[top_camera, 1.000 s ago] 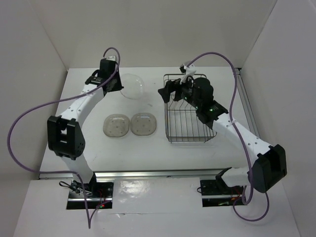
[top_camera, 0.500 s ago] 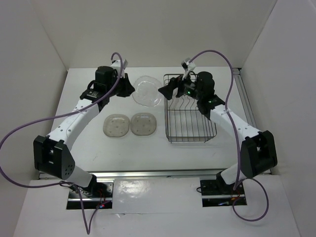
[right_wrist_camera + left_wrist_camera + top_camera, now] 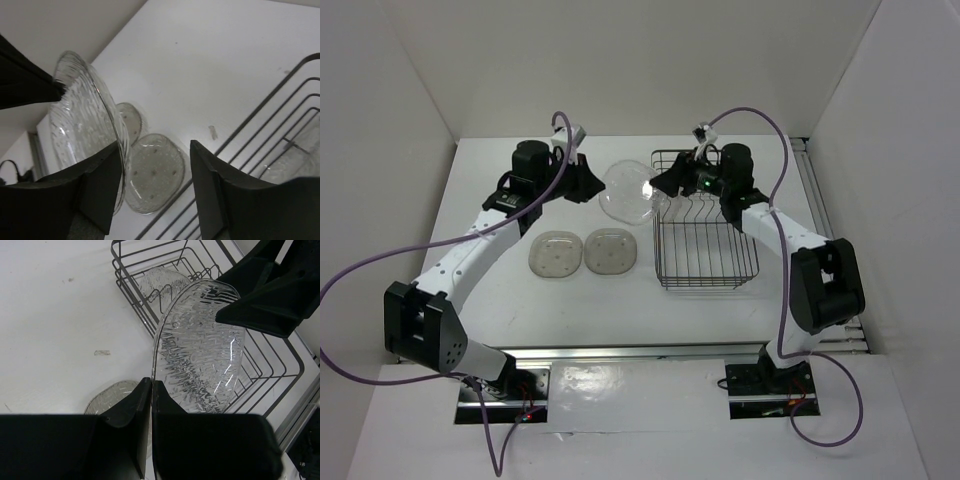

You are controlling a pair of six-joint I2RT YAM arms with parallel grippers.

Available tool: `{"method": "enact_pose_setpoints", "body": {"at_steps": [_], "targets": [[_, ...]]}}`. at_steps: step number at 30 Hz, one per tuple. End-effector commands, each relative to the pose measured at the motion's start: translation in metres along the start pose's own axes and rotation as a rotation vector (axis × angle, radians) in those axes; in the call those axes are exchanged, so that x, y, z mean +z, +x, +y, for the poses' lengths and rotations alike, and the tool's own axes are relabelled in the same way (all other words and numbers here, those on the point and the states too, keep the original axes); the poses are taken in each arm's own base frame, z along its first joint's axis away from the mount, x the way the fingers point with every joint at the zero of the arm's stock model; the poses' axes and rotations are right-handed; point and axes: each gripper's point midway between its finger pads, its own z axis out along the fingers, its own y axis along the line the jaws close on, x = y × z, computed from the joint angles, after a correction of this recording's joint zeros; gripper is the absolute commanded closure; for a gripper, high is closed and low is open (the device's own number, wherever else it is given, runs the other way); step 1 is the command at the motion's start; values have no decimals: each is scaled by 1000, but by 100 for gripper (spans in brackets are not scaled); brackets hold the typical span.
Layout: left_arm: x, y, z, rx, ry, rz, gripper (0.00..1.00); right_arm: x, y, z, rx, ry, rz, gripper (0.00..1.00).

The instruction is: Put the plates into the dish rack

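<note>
Reaching far up and inward from the near-left base with the left arm [image 3: 470, 245], wrist turned toward the centre. Pinching with the left gripper [image 3: 151, 384], fingers almost together on the near rim of a clear plate [image 3: 200, 350] held on edge. Stretching the right arm [image 3: 780, 225] up and leftward, elbow folded high at the right side. Pointing the right gripper [image 3: 155, 145] at the left one, jaws apart, one finger just beside the plate's far rim, contact unclear.

A white table [image 3: 620, 300] sits boxed in by plain white walls [image 3: 620, 60] on three sides, evenly lit, a metal rail [image 3: 640, 352] along its near edge.
</note>
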Motion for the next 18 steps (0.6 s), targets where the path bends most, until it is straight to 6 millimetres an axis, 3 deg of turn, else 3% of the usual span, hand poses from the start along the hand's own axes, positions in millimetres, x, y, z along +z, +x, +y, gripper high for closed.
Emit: {"method": "enact_pose_setpoints", "body": {"at_steps": [1, 3, 5, 6, 11, 12, 14, 15, 16, 17, 18], "targets": [[-5, -28, -20, 55, 81, -99, 100, 0, -29, 36, -36, -172, -81, 40], [-2, -27, -20, 56, 90, -97, 100, -2, -24, 44, -25, -216, -68, 57], [1, -27, -17, 46, 79, -100, 100, -3, -21, 46, -5, -227, -62, 86], [1, -27, -17, 46, 79, -100, 100, -5, -25, 51, -2, -243, -68, 94], [6, -30, -9, 4, 36, -94, 100, -13, -35, 61, 18, -244, -84, 100], [8, -29, -2, -4, -1, -89, 87, -15, -42, 60, 16, -219, -105, 100], [5, -33, 11, -43, -92, -93, 46, -22, -52, 52, -8, -114, -125, 100], [3, -35, 16, -47, -129, -95, 0, -26, -58, 43, -23, -33, -141, 100], [1, -39, 22, -59, -171, -101, 0, -30, -73, 17, -27, 179, -213, 100], [-1, -48, 28, -85, -223, -118, 0, -44, -80, 11, -58, 286, -223, 100], [-9, -44, 45, -99, -331, -96, 0, -55, -87, 0, -60, 380, -253, 100]]}}
